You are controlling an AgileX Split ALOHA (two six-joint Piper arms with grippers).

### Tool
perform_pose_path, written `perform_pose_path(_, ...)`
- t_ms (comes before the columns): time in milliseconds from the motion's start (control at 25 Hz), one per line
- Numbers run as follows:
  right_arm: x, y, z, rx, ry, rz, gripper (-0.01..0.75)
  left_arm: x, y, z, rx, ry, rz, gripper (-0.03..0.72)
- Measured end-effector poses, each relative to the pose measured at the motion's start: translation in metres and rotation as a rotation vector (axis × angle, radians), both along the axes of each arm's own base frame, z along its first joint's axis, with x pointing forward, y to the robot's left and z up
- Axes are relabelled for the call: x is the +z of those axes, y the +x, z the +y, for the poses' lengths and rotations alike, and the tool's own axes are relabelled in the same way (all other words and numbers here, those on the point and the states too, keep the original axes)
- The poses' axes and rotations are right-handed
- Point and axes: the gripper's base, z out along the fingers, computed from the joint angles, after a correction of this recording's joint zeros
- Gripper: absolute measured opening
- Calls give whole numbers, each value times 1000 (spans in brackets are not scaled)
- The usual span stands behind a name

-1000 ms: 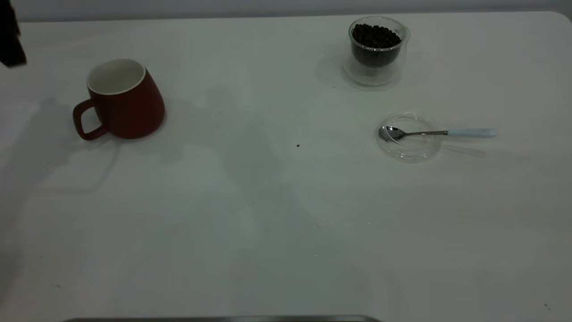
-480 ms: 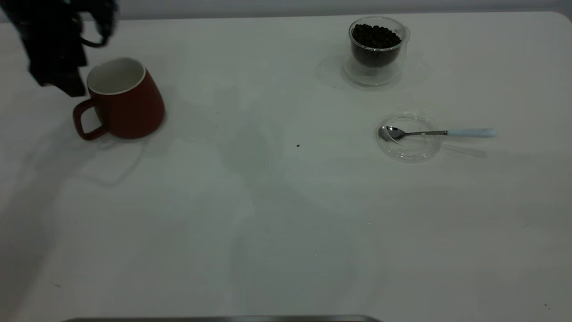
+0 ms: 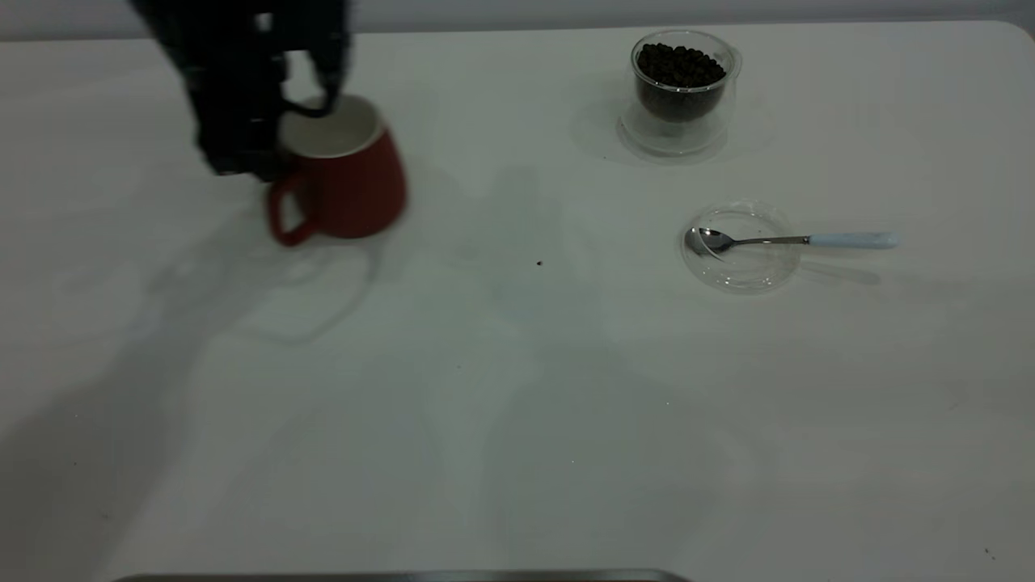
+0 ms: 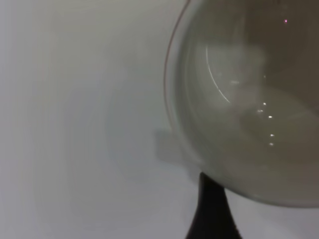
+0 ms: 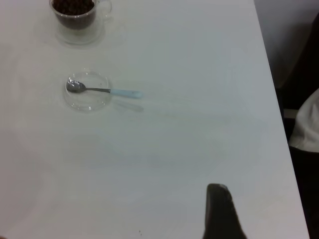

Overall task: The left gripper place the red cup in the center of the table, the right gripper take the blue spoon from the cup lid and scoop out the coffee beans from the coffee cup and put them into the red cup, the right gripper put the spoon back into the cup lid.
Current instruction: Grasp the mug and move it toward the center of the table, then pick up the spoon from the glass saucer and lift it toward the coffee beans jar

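The red cup [image 3: 348, 190] stands upright on the table [image 3: 517, 388] at the far left-centre, handle facing front-left. My left gripper [image 3: 271, 158] is at its left rim and holds it. In the left wrist view the cup's white inside [image 4: 249, 99] fills the frame above one black finger [image 4: 212, 209]. The blue spoon [image 3: 792, 239] lies with its bowl in the cup lid [image 3: 740, 271] at the right. The coffee cup [image 3: 679, 121] with coffee beans [image 3: 679, 65] stands behind it. The right wrist view shows the spoon [image 5: 107, 91], lid [image 5: 89, 102], coffee cup [image 5: 77, 22] and one finger [image 5: 219, 214].
A small dark speck [image 3: 539, 263] lies near the table's middle. The table's right edge [image 5: 271, 99] runs beside a dark gap. A grey strip [image 3: 404, 576] lies along the front edge.
My left arm came in from the far left, reached the red cup's rim, and the cup has moved right with it toward the middle. The spoon, lid and coffee cup have not moved.
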Motion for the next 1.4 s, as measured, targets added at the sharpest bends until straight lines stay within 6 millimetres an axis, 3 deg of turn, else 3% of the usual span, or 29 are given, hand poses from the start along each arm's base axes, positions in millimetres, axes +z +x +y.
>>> perform_pose_path(320, 0, 0, 0, 0, 0, 0, 496, 2, -17, -63, -66, -55, -44, 587)
perform_pose_path(560, 0, 0, 0, 0, 0, 0, 496, 4, -20, -73, 30, -111, -52, 587)
perform_pose_path(680, 0, 0, 0, 0, 0, 0, 496, 22, -19, -73, 95, -144, -66, 587)
perform_pose_path(800, 0, 0, 0, 0, 0, 0, 496, 72, -21, -72, 164, -202, -120, 587)
perform_pose_path(920, 0, 0, 0, 0, 0, 0, 496, 143, -33, -65, 280, -289, -176, 587)
perform_pose_path(1040, 0, 0, 0, 0, 0, 0, 496, 210, -59, -52, 423, -378, -203, 587)
perform_pose_path(1160, 0, 0, 0, 0, 0, 0, 496, 265, -91, -36, 529, -443, -216, 587)
perform_pose_path(1320, 0, 0, 0, 0, 0, 0, 496, 316, -137, -12, 609, -476, -215, 587)
perform_pose_path(1400, 0, 0, 0, 0, 0, 0, 496, 330, -158, -3, 630, -478, -203, 587)
